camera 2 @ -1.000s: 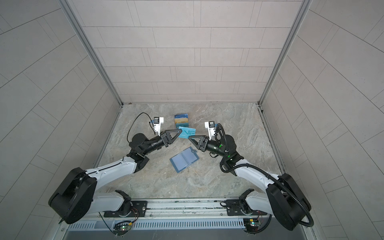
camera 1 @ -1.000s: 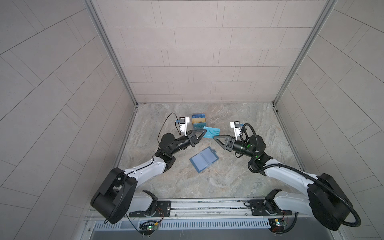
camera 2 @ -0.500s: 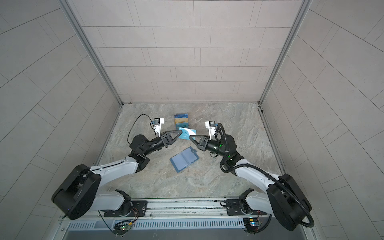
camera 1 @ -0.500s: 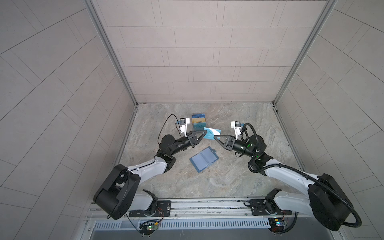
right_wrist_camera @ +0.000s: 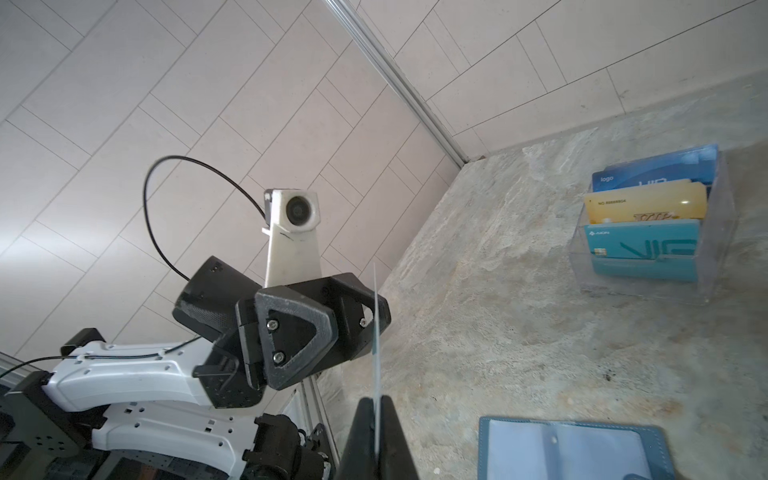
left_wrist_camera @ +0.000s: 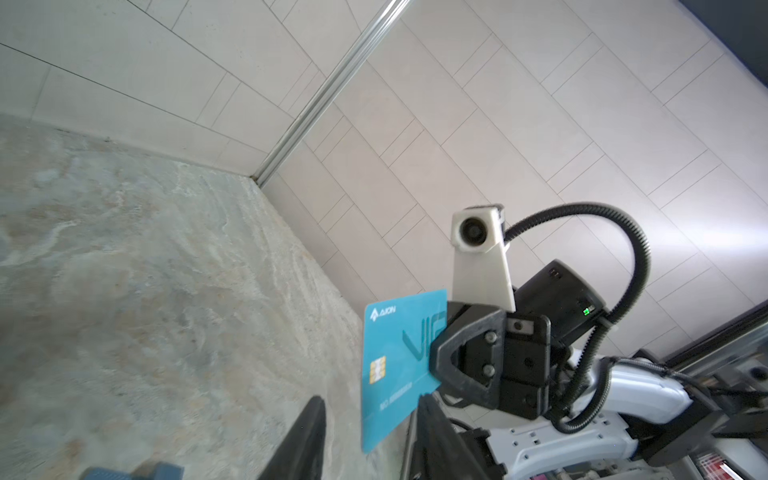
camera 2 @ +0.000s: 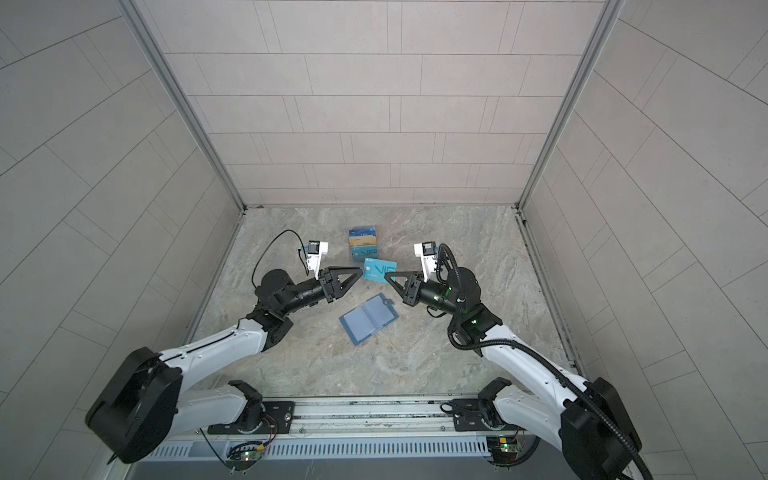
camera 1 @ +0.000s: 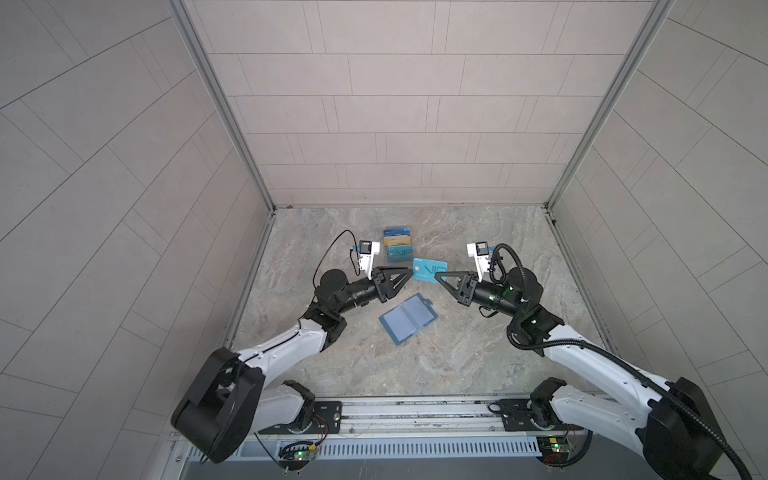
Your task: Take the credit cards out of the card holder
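A teal credit card [camera 1: 430, 271] [camera 2: 379, 270] hangs above the floor between both grippers. My right gripper [camera 1: 437, 276] [right_wrist_camera: 376, 402] is shut on one end of it; the right wrist view shows the card [right_wrist_camera: 376, 332] edge-on between the pinched fingers. My left gripper [camera 1: 410, 272] [left_wrist_camera: 370, 411] is open, its two fingers standing on either side of the card's [left_wrist_camera: 399, 365] other end with gaps. The card holder [camera 1: 408, 319] [camera 2: 369, 318] [right_wrist_camera: 561, 449] lies spread open on the floor below the grippers, pale-blue inside up.
A clear tiered stand [camera 1: 398, 248] [camera 2: 363, 248] [right_wrist_camera: 648, 232] with blue, gold and teal cards sits just behind the grippers. Tiled walls close in the stone floor on three sides; a metal rail [camera 1: 415, 415] runs along the front.
The right gripper has closed onto the teal card while the left gripper, shut on it before, has opened. Both arms have barely moved.
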Available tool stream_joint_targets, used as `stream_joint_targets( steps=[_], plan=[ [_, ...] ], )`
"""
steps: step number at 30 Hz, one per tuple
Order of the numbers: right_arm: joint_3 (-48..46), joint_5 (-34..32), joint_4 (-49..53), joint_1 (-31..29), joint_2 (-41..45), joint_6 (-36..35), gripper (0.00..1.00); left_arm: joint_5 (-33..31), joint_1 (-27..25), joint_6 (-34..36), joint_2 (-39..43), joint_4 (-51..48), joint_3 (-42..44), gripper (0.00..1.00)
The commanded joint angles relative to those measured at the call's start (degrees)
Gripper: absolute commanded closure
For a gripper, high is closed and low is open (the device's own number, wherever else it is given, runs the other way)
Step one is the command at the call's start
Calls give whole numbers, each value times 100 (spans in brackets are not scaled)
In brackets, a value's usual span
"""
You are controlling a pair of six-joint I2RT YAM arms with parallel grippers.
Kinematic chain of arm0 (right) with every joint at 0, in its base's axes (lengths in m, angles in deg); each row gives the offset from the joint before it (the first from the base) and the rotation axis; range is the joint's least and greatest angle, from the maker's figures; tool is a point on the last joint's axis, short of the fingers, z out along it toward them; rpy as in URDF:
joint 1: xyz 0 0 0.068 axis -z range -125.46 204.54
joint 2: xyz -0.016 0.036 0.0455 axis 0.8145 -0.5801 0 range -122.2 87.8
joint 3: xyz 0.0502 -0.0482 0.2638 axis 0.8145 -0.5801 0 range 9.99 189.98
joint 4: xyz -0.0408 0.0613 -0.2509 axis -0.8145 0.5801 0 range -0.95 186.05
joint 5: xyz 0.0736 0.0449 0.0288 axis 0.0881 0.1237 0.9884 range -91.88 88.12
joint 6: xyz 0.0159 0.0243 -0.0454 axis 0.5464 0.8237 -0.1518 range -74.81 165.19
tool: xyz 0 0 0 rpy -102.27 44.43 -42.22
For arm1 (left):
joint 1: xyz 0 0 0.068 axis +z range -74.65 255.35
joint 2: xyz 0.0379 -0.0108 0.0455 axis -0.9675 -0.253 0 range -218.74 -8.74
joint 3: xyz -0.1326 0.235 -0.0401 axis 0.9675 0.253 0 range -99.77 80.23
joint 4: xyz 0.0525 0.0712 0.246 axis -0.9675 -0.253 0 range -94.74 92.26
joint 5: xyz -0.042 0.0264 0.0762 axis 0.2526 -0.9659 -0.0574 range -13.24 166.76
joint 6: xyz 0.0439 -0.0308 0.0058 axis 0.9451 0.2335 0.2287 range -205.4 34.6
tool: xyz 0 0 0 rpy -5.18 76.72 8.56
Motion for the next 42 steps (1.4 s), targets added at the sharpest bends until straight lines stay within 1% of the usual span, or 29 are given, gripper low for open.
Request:
stream_joint_targets(
  steps=[1,3,4,6,7,11,14,17,20,21,23,26,30,35,38,42],
  plan=[
    [430,245,1175,6,41,-827,100,-103,32,1608,599,-2252,-527,51],
    [769,657,1912,6,-113,-1400,100,-173,32,2404,862,-3449,-906,47],
    [921,836,2233,8,-185,-1655,100,-174,32,2720,923,-3939,-1092,46],
    [1310,1068,3026,-21,-344,-2216,100,-6,247,3313,1009,-4837,-1496,47],
    [1442,1111,3328,-32,-388,-2428,100,153,263,3515,1024,-5160,-1684,47],
    [2062,1613,4437,-135,-608,-3379,100,926,274,4474,925,-6352,-2392,46],
    [2442,1877,5096,-249,-802,-3971,100,1319,269,4935,733,-7038,-2717,45],
    [2682,2234,5372,-313,-935,-4420,100,1819,267,5001,552,-7222,-2830,47],
    [3012,2674,5765,-327,-1170,-4926,100,2287,252,4958,558,-7108,-2784,52],
    [3148,2719,5991,-327,-1272,-5080,100,2393,252,4953,627,-7038,-2737,52],
    [3440,2851,6509,-339,-1519,-5420,100,2472,252,4905,795,-6906,-2659,51],
    [3659,3207,6970,-346,-1792,-5777,100,2468,252,5008,896,-7121,-2689,50],
    [3727,3282,7015,-407,-1913,-5889,100,2559,251,5097,853,-7440,-2780,52],
    [3841,3273,7049,-468,-1874,-5934,100,2370,254,5151,823,-7660,-2822,51],
    [3843,3251,7049,-478,-1830,-5970,100,2388,256,5117,744,-7681,-2823,52],
    [3870,3184,7041,-475,-1838,-5945,100,2496,231,5123,642,-7747,-2829,57]
  ],
)
